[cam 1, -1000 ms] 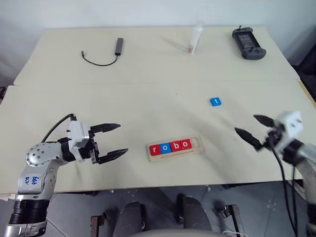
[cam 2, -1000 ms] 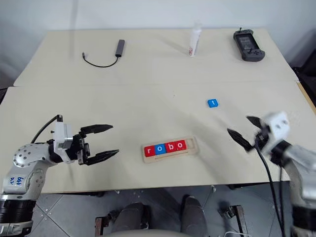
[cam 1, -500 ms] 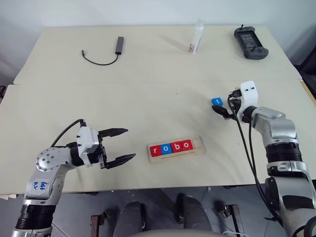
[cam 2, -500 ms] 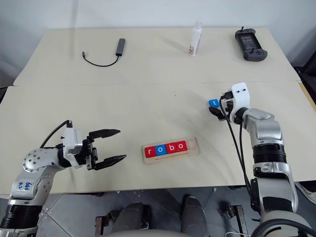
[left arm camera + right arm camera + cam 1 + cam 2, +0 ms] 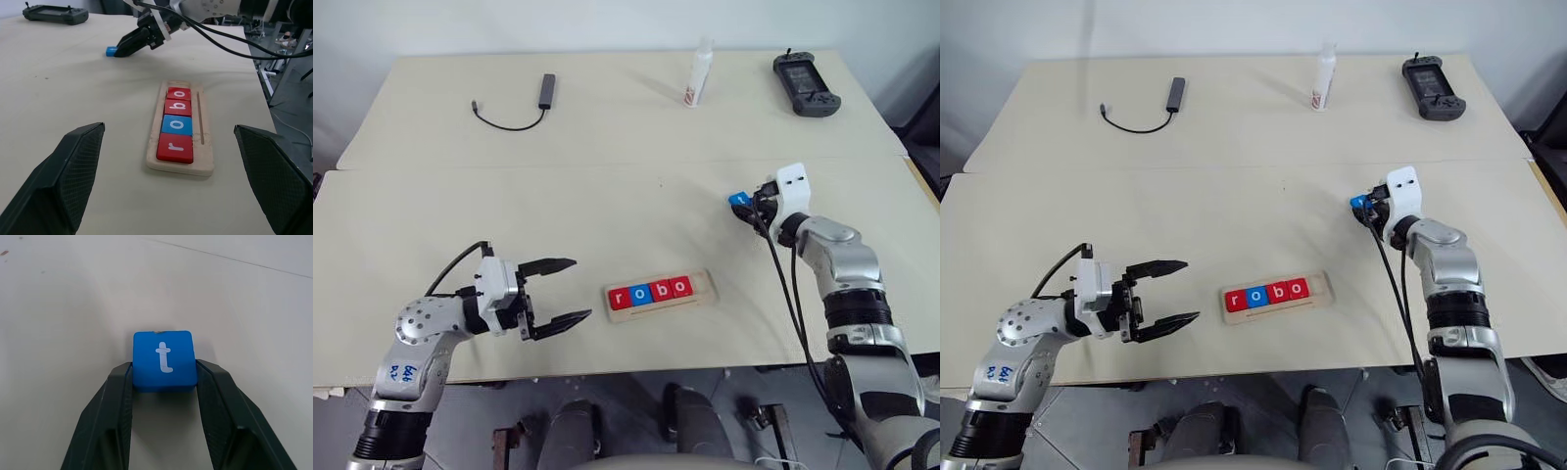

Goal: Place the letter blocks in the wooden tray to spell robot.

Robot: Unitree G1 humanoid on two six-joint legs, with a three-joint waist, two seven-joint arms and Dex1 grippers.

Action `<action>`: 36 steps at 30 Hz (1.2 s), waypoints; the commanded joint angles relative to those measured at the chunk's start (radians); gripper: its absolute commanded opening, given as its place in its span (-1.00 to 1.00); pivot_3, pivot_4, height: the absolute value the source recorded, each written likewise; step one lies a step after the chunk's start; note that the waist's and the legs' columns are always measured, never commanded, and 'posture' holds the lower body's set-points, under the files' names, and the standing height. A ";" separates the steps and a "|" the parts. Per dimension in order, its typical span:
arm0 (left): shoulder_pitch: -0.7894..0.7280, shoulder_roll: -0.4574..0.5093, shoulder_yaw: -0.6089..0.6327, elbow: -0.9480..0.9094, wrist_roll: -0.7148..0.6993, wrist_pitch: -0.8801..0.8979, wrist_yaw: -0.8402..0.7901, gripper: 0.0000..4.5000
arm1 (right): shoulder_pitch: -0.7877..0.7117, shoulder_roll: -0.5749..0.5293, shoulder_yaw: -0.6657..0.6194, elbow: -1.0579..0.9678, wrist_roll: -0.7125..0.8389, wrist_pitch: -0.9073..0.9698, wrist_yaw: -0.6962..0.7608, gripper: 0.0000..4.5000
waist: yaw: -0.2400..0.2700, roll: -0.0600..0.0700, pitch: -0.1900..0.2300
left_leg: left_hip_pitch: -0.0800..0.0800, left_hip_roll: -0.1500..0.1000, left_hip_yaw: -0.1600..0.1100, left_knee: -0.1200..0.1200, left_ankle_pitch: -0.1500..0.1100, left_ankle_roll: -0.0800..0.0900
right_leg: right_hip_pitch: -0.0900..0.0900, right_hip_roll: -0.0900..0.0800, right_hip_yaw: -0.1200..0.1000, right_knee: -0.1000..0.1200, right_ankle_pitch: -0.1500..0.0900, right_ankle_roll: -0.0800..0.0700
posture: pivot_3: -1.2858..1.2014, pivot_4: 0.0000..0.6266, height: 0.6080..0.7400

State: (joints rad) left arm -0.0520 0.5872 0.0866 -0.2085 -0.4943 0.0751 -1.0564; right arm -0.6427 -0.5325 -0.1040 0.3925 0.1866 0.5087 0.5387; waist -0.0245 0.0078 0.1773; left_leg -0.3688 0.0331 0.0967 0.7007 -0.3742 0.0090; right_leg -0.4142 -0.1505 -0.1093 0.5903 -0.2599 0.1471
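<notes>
Right gripper (image 5: 164,377) fingers clamp the blue t block (image 5: 164,359), well right of the wooden tray (image 5: 661,292) holding r-o-b-o; left gripper (image 5: 563,291) fingers apart, left of the tray.

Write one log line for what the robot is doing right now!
right end effector: shut on blue t block | left end effector: open, idle | wooden tray: r-o-b-o placed, last slot empty

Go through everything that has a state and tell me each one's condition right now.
wooden tray: four slots filled reading r, o, b, o; end slot empty
blue t block: on the table, jaws closed against its sides
right gripper: shut on the t block
left gripper: open, empty
</notes>
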 commanded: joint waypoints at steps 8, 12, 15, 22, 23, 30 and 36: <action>-0.040 -0.061 -0.062 0.059 0.010 -0.031 -0.022 1.00 | 0.484 0.024 -0.277 -0.886 0.186 0.484 -0.157 -0.36 | 0.022 0.001 -0.001 | 0.001 0.000 0.000 -0.001 0.000 0.000 | 0.000 0.000 0.000 0.000 0.000 0.000 | 0.03 -0.52 1.00; -0.072 -0.066 -0.075 0.089 0.012 -0.029 -0.037 1.00 | 0.571 0.104 -0.285 -0.994 0.201 0.521 -0.220 -0.36 | 0.021 0.001 -0.001 | 0.001 0.000 0.001 0.000 0.000 0.000 | 0.000 0.000 0.001 0.000 0.000 0.000 | 0.03 -0.52 1.00; -0.097 -0.066 -0.083 0.106 0.014 -0.027 -0.048 1.00 | 0.594 0.169 -0.271 -0.996 0.197 0.513 -0.268 0.12 | 0.021 0.001 -0.001 | 0.001 0.000 0.001 0.000 0.000 0.000 | 0.000 0.000 0.002 0.001 0.000 0.000 | 0.03 -0.52 1.00; -0.095 -0.060 -0.075 0.108 0.017 -0.039 -0.050 1.00 | 0.622 0.073 -0.252 -0.991 0.233 0.473 -0.159 0.98 | 0.022 0.001 -0.001 | 0.001 -0.001 0.000 -0.001 0.000 0.001 | 0.000 0.000 0.001 0.000 0.000 0.000 | 0.03 -0.52 1.00; -0.094 -0.059 -0.073 0.107 0.017 -0.040 -0.049 1.00 | 0.627 0.018 -0.255 -0.979 0.244 0.453 -0.101 0.98 | 0.023 0.001 -0.001 | 0.001 -0.001 0.001 -0.001 -0.001 0.001 | 0.000 0.000 0.001 0.000 0.000 0.000 | 0.03 -0.52 1.00; -0.087 -0.042 -0.053 0.098 0.015 -0.038 -0.051 1.00 | 0.577 -0.382 -0.126 -0.651 0.147 -0.025 0.401 0.98 | 0.021 0.000 -0.001 | 0.002 -0.001 0.000 -0.001 -0.001 0.002 | 0.001 0.000 0.001 -0.001 0.000 0.000 | 0.03 -0.52 1.00; -0.067 -0.024 -0.040 0.080 0.016 -0.048 -0.067 1.00 | 0.347 -0.423 0.043 -0.237 0.055 -0.317 0.644 0.98 | 0.018 0.000 -0.001 | 0.003 0.000 0.002 0.000 -0.001 0.002 | 0.001 0.000 0.002 -0.001 0.000 0.000 | 0.03 -0.52 1.00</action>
State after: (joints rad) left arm -0.1313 0.5558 0.0299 -0.1021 -0.4718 0.0425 -1.1155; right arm -0.2739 -0.9440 -0.0739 0.0958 0.2658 0.2626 1.1361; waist -0.0068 0.0077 0.1767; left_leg -0.3661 0.0327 0.0988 0.7006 -0.3754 0.0113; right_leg -0.4130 -0.1504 -0.1076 0.5891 -0.2598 0.1472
